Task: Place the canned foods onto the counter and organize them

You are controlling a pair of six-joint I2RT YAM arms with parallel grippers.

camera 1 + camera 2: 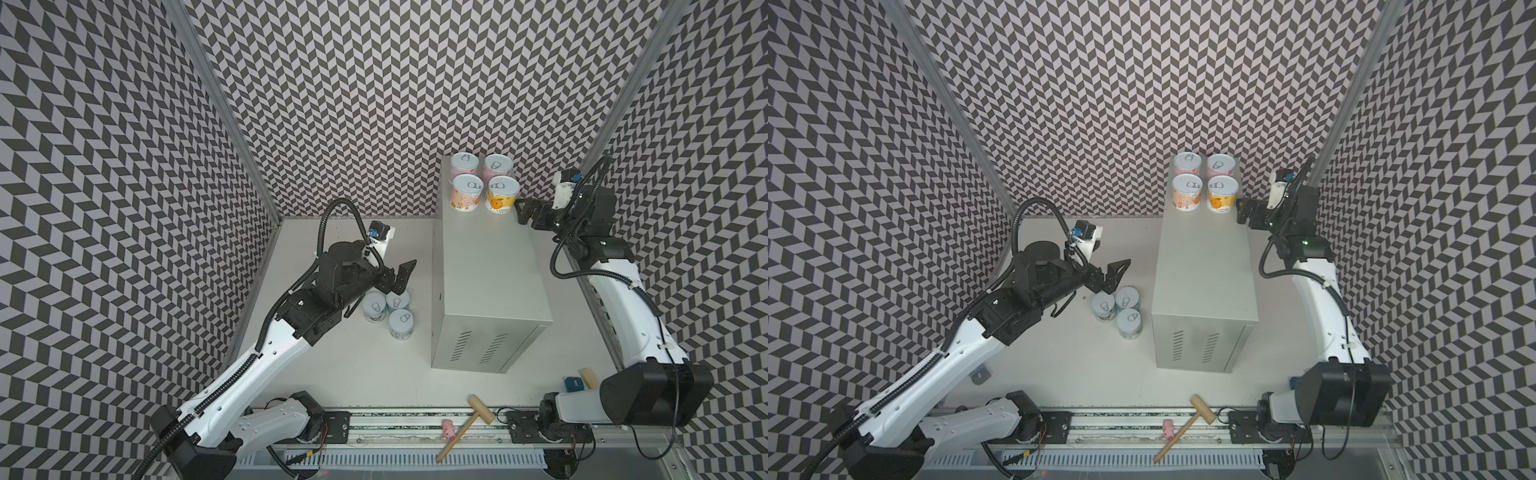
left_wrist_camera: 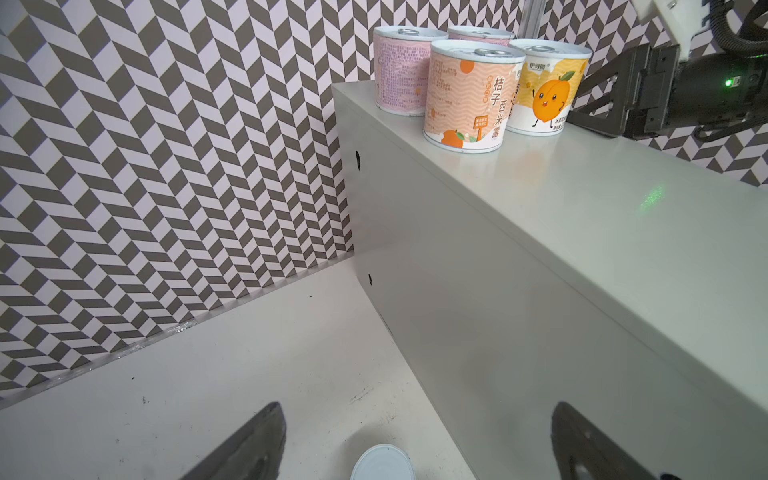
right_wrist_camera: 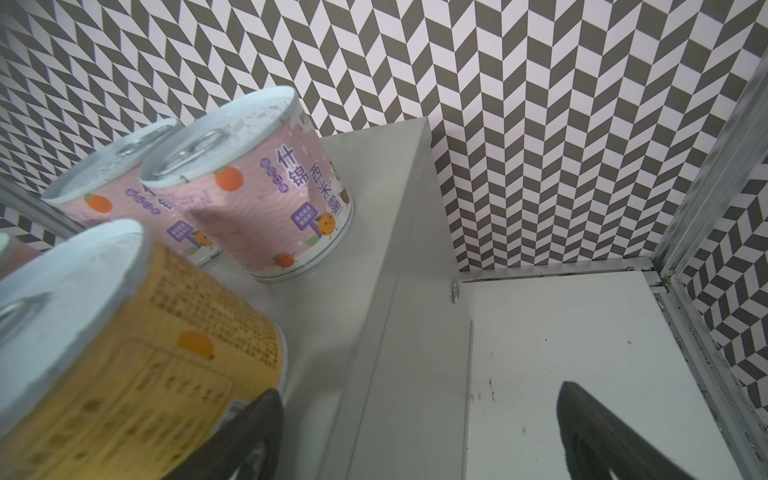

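Chevron-walled cell; four cans [image 1: 467, 189] atop counter [image 1: 486, 257], three cans [image 1: 401, 321] on tabletop [image 1: 353, 365]; left gripper [image 1: 401, 276], right gripper [image 1: 521, 212] spread wide, empty

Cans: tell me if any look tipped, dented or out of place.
None is tipped. Four cans stand upright in a neat square on the counter; three cans stand clustered on the tabletop, not yet placed. A pink can seems creased on its side in the right wrist view.

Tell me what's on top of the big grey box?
At the far end of the grey box stand two pink cans, with a peach can and a yellow can in front. Shut lids hide what's inside them.
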